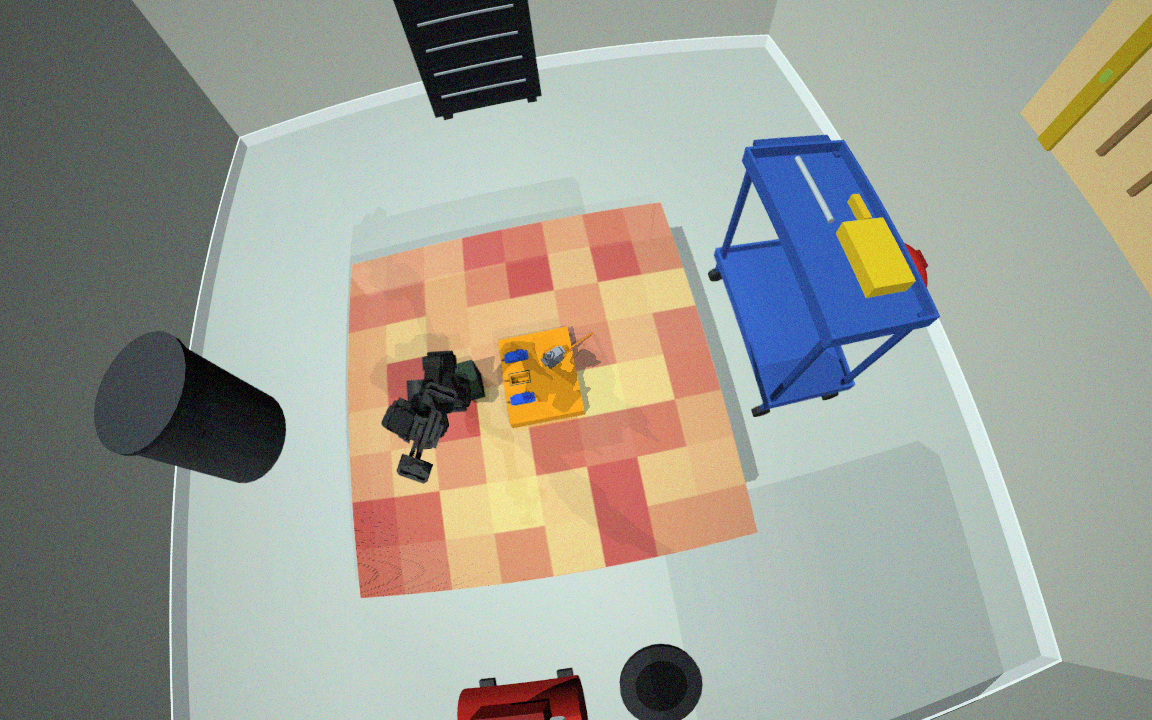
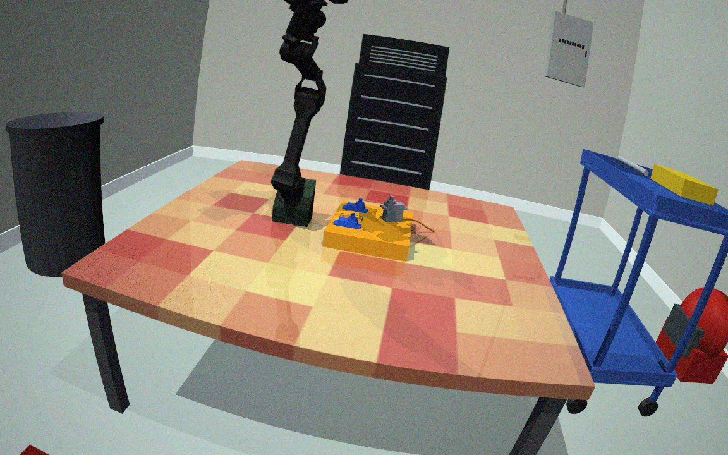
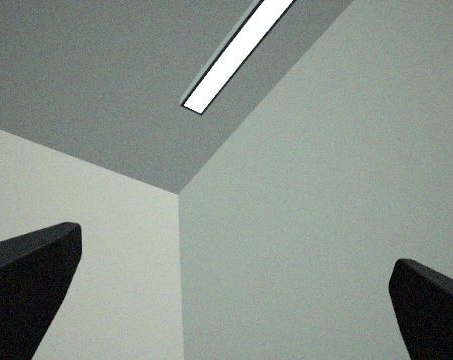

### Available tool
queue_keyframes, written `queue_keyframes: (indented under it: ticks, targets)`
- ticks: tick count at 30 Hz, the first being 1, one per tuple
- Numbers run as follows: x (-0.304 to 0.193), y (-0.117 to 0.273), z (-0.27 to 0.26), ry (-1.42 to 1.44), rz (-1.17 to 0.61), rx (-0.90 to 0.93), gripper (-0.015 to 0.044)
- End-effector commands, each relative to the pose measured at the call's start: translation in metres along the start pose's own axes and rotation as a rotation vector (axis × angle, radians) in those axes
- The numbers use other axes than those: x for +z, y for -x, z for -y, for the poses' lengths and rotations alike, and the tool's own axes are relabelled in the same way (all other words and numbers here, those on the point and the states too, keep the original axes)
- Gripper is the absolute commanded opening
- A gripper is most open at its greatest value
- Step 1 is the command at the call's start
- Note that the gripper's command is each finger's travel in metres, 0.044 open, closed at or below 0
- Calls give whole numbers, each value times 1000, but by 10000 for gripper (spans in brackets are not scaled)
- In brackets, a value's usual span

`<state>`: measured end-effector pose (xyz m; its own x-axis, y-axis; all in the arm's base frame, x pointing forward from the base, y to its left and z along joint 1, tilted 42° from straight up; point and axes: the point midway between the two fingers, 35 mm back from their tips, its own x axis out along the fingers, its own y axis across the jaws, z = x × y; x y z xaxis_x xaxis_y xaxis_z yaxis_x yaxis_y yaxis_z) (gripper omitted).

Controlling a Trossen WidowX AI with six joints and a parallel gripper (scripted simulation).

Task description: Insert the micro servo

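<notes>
The loose grey micro servo (image 1: pixel 553 356) (image 2: pixel 393 210) stands on the orange deck (image 1: pixel 547 410) (image 2: pixel 365 244), outside the pocket, with its shaft pointing up. Its thin cable (image 2: pixel 423 224) runs out past the deck's edge. The marked empty pocket (image 1: pixel 519 377) lies between two seated blue servos (image 1: pixel 516 355) (image 1: pixel 522 397) (image 2: pixel 354 206) (image 2: pixel 348 221); the near one partly hides it in the exterior view. My gripper (image 3: pixel 241 259) is open and empty, tilted up at the wall and ceiling in the wrist view. It is high above the table, away from the servo, and mostly beyond the top edge in the exterior view.
The arm's dark base (image 1: pixel 470 379) (image 2: pixel 294 210) stands beside the deck on the checkered table (image 1: pixel 513 501) (image 2: pixel 344 316). A blue cart (image 1: pixel 790 268) (image 2: pixel 615 316) is to the right, a black bin (image 1: pixel 222 411) (image 2: pixel 58 198) to the left, and a dark cabinet (image 1: pixel 477 53) (image 2: pixel 392 113) behind.
</notes>
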<state>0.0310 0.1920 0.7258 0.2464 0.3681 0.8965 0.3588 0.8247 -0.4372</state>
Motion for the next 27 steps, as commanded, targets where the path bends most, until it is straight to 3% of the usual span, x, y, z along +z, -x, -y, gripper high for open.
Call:
queue_keyframes:
  ticks: [1,27]
  targets:
    - [-3,6,25,-22,1,-63,440]
    - [-48,38,134,-186,-56,-341,440]
